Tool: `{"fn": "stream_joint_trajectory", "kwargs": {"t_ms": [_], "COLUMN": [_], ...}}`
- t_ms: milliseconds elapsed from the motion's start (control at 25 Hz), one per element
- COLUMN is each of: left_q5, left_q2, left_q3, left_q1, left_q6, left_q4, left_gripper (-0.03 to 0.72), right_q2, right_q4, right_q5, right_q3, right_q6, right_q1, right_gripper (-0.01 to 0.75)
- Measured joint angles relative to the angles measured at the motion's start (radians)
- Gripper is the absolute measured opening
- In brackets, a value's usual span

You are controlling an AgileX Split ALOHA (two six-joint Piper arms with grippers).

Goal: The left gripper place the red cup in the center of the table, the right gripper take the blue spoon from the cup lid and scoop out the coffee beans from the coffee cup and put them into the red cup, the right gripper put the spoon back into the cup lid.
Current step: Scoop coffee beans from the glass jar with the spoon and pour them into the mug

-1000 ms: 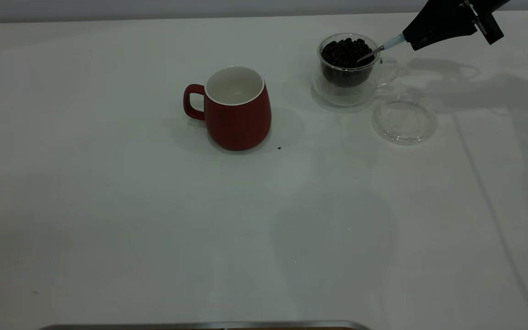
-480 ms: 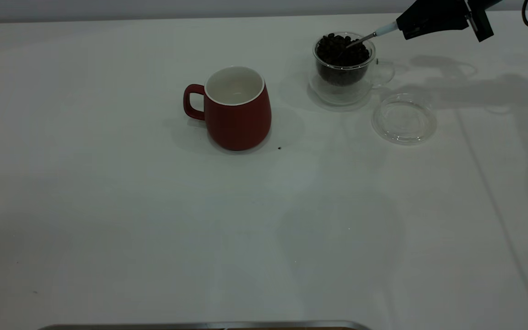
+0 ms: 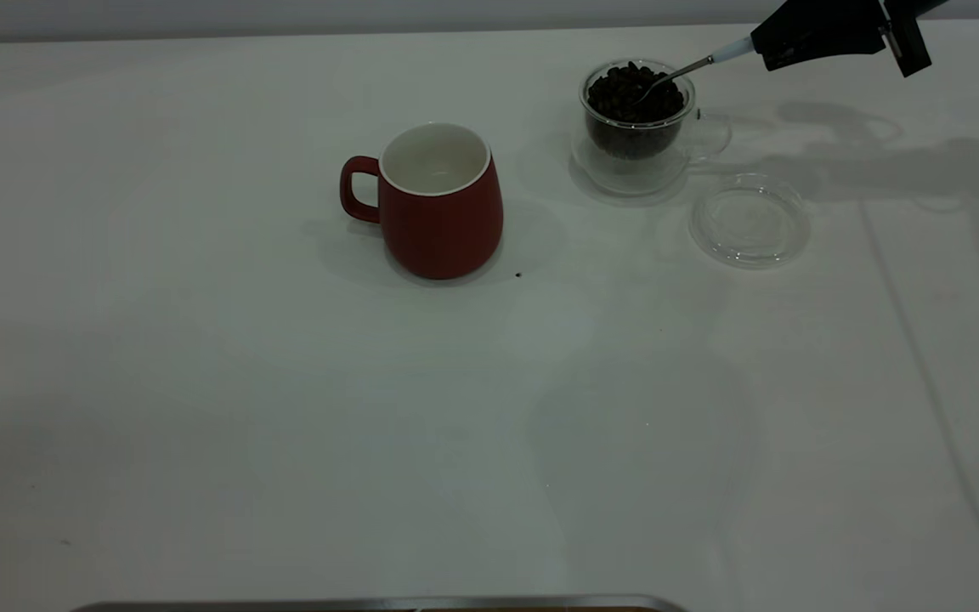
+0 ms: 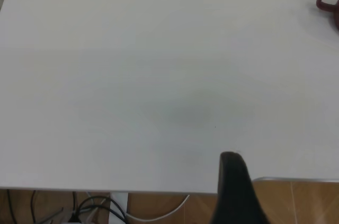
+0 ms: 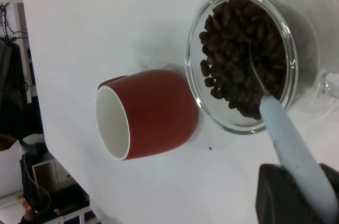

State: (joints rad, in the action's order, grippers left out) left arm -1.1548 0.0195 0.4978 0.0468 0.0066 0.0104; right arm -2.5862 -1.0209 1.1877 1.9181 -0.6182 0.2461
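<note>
The red cup (image 3: 441, 204) stands upright and empty near the middle of the table (image 3: 285, 408); it also shows in the right wrist view (image 5: 145, 113). The coffee cup (image 3: 636, 127) at the back right is full of coffee beans (image 3: 630, 93). My right gripper (image 3: 766, 47) is shut on the blue spoon (image 3: 732, 51) by its pale blue handle (image 5: 291, 150), with the metal bowl dipped into the beans (image 5: 243, 54). The cup lid (image 3: 749, 223) lies empty to the right of the coffee cup. Of my left gripper only one black finger (image 4: 233, 192) shows, over the table's near edge.
A single small dark speck (image 3: 517, 274) lies on the table just right of the red cup. A metal strip (image 3: 370, 603) runs along the table's front edge. Cables (image 4: 95, 211) hang below the table in the left wrist view.
The right gripper rose and shifted slightly with the spoon; the spoon's bowl stays in the beans. The coffee cup slid a little to the left and back.
</note>
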Motion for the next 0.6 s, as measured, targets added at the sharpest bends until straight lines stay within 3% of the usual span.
{"fn": "stream_joint_trajectory", "kwargs": {"t_ms": [600], "left_q5": [0.0], "left_q2": [0.0], "left_q3": [0.0], "left_q1": [0.0], "left_q6": [0.002], "left_q4": [0.0], "left_gripper": [0.538], "right_q2": [-0.003], "right_q4": [-0.015], "right_q5": [0.0], "right_q3": [0.0], "right_q6": [-0.006], "right_q1": [0.006], "right_gripper": [0.117]}}
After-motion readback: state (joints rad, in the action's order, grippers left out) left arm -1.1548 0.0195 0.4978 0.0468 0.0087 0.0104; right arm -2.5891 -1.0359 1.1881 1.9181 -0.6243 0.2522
